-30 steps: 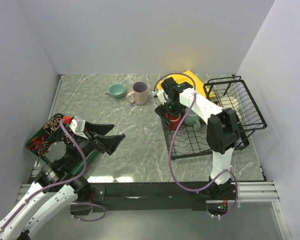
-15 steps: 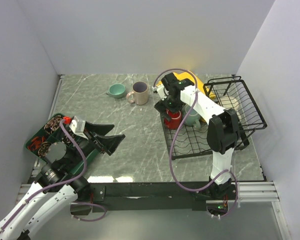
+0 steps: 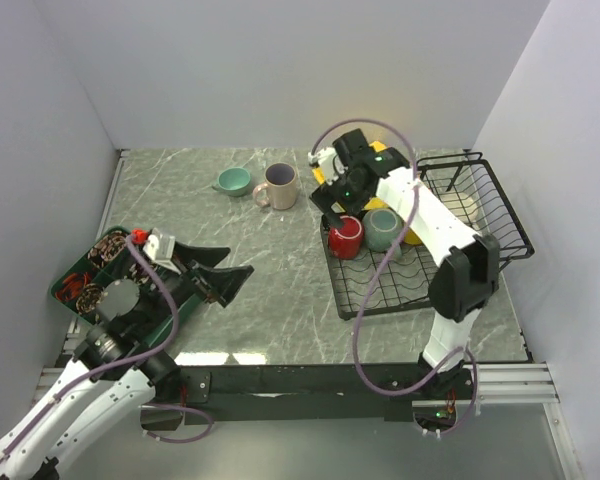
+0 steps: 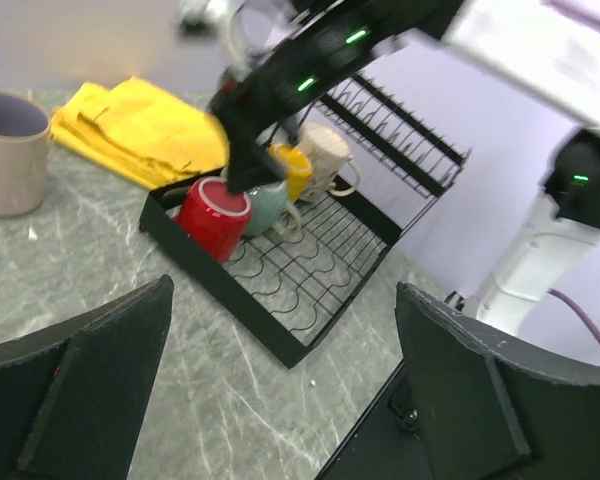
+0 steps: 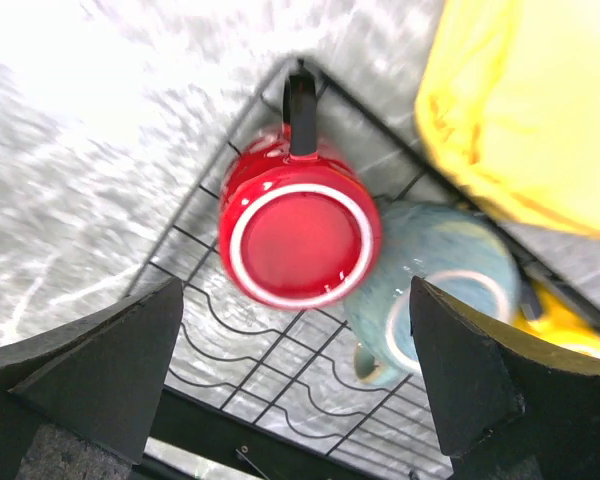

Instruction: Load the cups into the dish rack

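Note:
The black wire dish rack [image 3: 380, 285] stands at the right. A red mug [image 3: 345, 237] sits upside down at its back-left corner, touching a grey-teal mug [image 3: 383, 228]. A yellow mug [image 4: 290, 165] and a cream mug [image 4: 325, 150] stand to the right of them. My right gripper [image 3: 340, 203] hovers open and empty just above the red mug [image 5: 298, 232]. A beige-pink mug [image 3: 278, 186] and a small teal cup [image 3: 234, 180] stand on the table at the back. My left gripper [image 3: 223, 272] is open and empty over the table's left half.
A yellow cloth [image 5: 530, 100] lies behind the rack's left corner. The rack's raised basket [image 3: 485, 205] is at the far right. A dark green compartmented tray [image 3: 90, 285] sits at the left edge under my left arm.
My right gripper has let go of the red mug and lifted up and back from it. The mug stays upside down in the rack. My left arm has barely moved.

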Robot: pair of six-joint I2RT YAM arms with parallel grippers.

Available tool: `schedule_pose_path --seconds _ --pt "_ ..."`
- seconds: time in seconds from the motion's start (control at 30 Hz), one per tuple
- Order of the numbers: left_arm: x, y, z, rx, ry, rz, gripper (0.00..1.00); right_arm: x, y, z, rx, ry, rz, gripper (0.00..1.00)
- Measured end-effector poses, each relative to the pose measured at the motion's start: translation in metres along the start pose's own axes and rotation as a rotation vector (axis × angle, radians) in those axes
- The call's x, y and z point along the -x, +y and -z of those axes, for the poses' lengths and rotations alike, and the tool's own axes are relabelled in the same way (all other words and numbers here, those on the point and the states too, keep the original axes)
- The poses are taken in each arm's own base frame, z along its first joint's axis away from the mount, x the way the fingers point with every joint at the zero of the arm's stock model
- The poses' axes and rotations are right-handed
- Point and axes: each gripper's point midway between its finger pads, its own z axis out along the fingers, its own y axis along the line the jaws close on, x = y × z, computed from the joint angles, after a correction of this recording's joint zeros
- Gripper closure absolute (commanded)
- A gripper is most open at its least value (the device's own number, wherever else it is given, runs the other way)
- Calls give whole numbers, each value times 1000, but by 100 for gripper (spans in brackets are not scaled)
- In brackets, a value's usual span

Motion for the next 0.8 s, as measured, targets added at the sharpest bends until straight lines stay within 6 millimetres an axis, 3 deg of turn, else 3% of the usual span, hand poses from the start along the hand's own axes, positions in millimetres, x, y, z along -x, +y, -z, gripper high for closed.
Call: schedule_pose_path --seconds 0.2,0.3,0.4,0.53,0.63,0.8 --pt "-21 26 -26 126 94 43 4 21 4 60 -9 -187 26 0" --pt "-28 43 -50 226 167 54 4 17 14 83 24 -275 58 0" --pt "-21 63 -78 310 215 63 4 7 24 99 89 -343 67 0" --pt "-12 121 -113 426 262 125 4 -4 24 119 155 -454 41 0" --pt "-17 170 -132 512 333 188 3 -10 23 132 178 -570 29 0" --pt "-26 213 -182 564 445 219 1 -23 40 142 218 -711 41 0"
